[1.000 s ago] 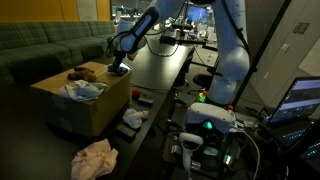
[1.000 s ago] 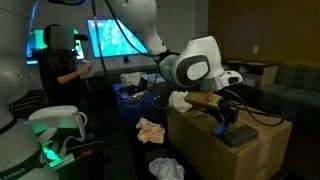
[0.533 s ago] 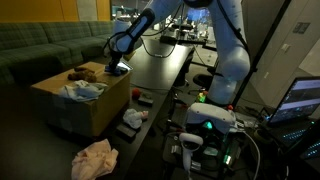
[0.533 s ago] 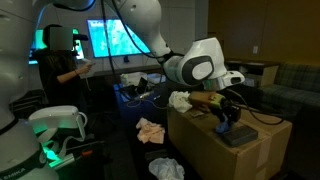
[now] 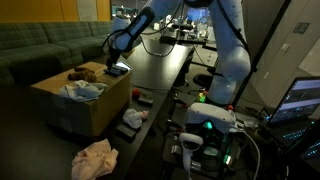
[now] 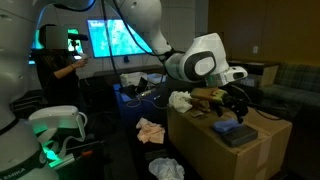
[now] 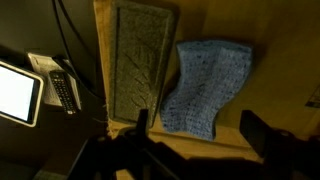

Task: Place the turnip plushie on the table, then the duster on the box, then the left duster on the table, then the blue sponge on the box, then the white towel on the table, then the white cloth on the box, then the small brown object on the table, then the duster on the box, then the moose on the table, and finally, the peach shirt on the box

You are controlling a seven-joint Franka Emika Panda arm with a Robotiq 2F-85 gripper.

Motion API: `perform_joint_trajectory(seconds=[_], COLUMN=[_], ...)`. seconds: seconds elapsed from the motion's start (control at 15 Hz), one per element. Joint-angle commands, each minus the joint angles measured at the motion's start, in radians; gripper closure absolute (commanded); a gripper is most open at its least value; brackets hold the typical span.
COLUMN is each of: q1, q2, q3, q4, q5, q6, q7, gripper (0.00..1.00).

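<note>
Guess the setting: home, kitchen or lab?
Probably a robotics lab with a lounge corner: a big lit screen with a person beside it, a long black table carrying cables, and a green couch behind the box.

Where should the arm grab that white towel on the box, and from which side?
Probably a raised fold near the middle of the towel, pinched from straight above. It lies crumpled in a soft heap on the box, so folds stand up ready to pinch. The moose lies close behind, so a sideways approach looks awkward.
</note>
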Motion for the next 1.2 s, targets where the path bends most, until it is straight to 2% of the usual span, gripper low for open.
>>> perform_joint_trajectory(seconds=[0.0,0.6,1.13], q1=[0.027,0.043,0.047], q2=[-0.047,-0.149,-0.201], q3=[-0.031,-0.037,0.006], q4=[-0.012,-0.085,-0.144], q5=[-0.033,-0.085,-0.065], q6=[0.006,0.059,0.146], q7=[0.041,0.063,0.039], gripper=[0.0,0.0,0.0])
